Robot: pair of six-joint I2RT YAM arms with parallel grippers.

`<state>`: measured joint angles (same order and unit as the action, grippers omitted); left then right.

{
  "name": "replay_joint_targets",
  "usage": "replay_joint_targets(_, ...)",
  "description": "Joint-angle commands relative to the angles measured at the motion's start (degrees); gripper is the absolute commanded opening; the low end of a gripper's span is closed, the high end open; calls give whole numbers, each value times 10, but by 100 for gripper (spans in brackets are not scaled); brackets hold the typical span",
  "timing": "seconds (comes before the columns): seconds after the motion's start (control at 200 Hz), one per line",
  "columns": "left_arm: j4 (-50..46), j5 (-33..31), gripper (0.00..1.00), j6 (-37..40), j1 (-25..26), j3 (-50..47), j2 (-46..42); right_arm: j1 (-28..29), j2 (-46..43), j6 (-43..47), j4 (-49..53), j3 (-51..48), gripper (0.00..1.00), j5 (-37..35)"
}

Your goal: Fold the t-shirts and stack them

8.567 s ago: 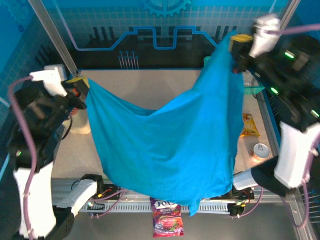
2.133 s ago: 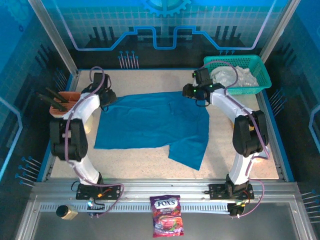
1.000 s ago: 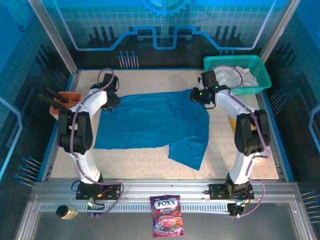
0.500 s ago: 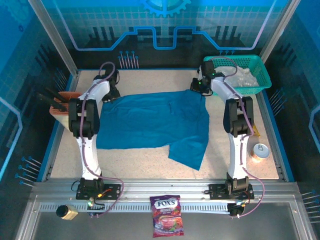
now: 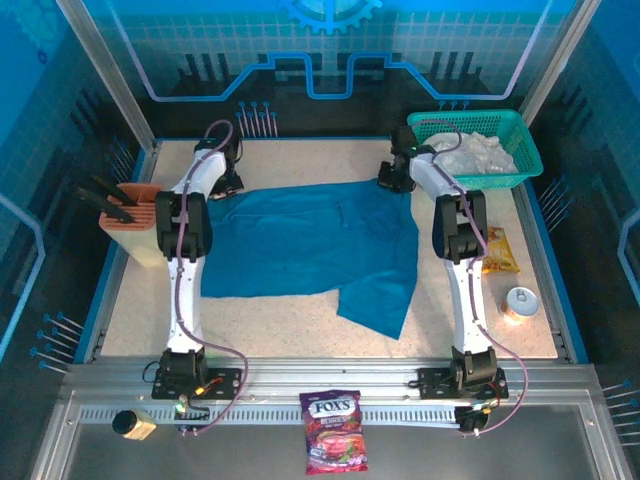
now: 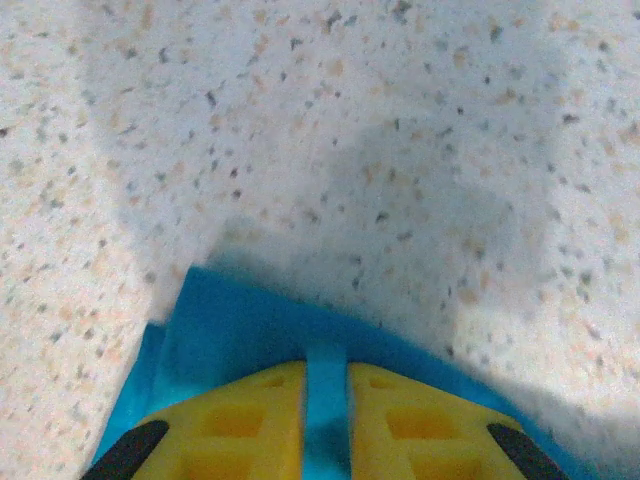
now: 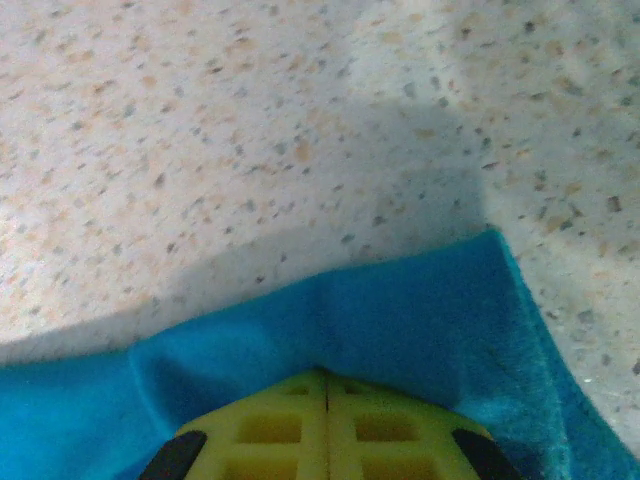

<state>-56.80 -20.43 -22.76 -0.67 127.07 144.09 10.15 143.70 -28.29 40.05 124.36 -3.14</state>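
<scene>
Teal shirt [image 5: 310, 250] is spread unfolded, one upper corner clamped by right gripper, left gripper [image 6: 325, 372] part open at the other; white shirt [image 5: 478, 152] lies in basket [image 5: 528, 160].

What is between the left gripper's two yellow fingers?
An open gap with the teal t-shirt seen in it, not pinched; the left wrist view shows it.

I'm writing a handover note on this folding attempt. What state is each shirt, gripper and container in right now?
blue t-shirt: spread on the table, not yet folded, pinched at the right far corner only.
white t-shirt: crumpled in the basket.
basket: upright, holding the white t-shirt.
left gripper: part open at the blue t-shirt's edge.
right gripper: shut on the blue t-shirt's edge.
</scene>
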Motion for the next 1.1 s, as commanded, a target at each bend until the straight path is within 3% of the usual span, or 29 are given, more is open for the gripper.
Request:
replay_joint_targets(0.0, -96, -7, 20, 11, -9, 51, 37, 11, 40, -25, 71, 24, 6, -83)
replay_joint_targets(0.185, -126, 1, 20, 7, -15, 91, 58, 5, 29, -72, 72, 5, 5, -126)
replay_joint_targets(0.435, -124, -27, 16, -11, -15, 68, 44, 9, -72, -128, -13, -140, 5, -118)
replay_joint_targets(0.681, -103, -51, 14, -7, -27, 60, 41, 18, -123, -78, -17, -138, 11, -98)
replay_joint_targets(0.896, -47, -14, 10, 18, -30, 38, 16, 18, -128, 0, -41, -118, 18, -82)
replay_joint_targets(0.976, 3, 18, 16, 22, -29, -4, -27, 18, -133, 20, -52, -125, 20, -74)
replay_joint_targets(1.096, 43, 55, 36, 27, -25, -32, -89, 19, -156, 34, -77, -157, 22, -49)
